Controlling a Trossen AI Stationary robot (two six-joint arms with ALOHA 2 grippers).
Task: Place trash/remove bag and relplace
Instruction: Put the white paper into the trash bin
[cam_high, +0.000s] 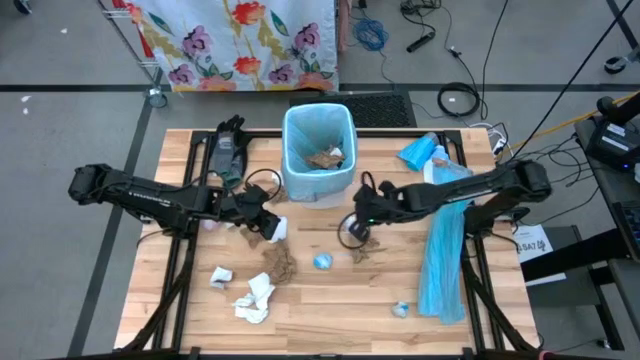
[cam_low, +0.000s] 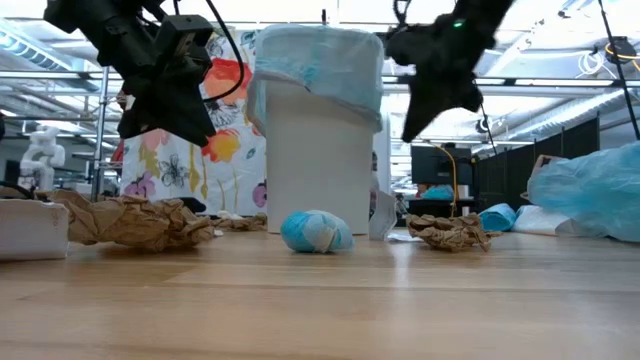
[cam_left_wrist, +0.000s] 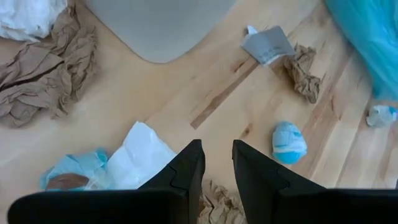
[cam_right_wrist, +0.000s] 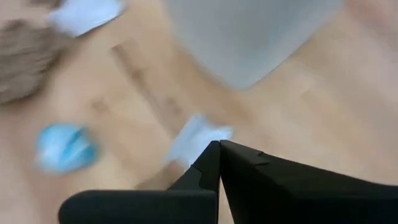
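A white bin (cam_high: 320, 150) lined with a pale-blue bag stands at the table's far middle, with brown and white trash (cam_high: 326, 158) inside. More trash lies on the table: a brown wad (cam_high: 280, 262), white tissues (cam_high: 255, 298), a blue-white ball (cam_high: 323, 262) and a brown wad (cam_high: 368, 250). My left gripper (cam_left_wrist: 217, 158) hangs above the table, left of and nearer than the bin. Its fingers stand slightly open and bare wood shows between the tips. White tissue (cam_left_wrist: 140, 155) lies below it. My right gripper (cam_right_wrist: 219, 146) is shut and empty, hanging right of the bin (cam_low: 318, 130).
A long light-blue plastic strip (cam_high: 445, 250) runs along the table's right side, with more blue plastic (cam_high: 418, 152) at the far right. Small scraps (cam_high: 400, 310) lie near the front. Black cables loop from my grippers.
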